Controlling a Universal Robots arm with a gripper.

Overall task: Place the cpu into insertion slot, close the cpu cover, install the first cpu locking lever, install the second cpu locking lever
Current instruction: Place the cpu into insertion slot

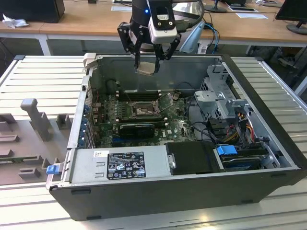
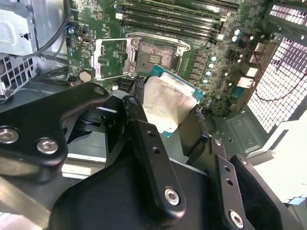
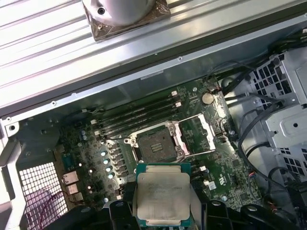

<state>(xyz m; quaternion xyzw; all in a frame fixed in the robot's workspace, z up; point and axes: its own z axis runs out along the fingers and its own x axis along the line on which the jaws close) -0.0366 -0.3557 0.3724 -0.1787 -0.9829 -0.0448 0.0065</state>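
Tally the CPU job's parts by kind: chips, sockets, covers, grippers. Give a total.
gripper: 1, shut on the chip above the open case
cpu: 1
insertion slot: 1, empty
cpu cover: 1, swung open beside the slot
Total: 4

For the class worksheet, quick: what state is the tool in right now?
Tool: shut on the cpu, held in the air; the slot is empty.
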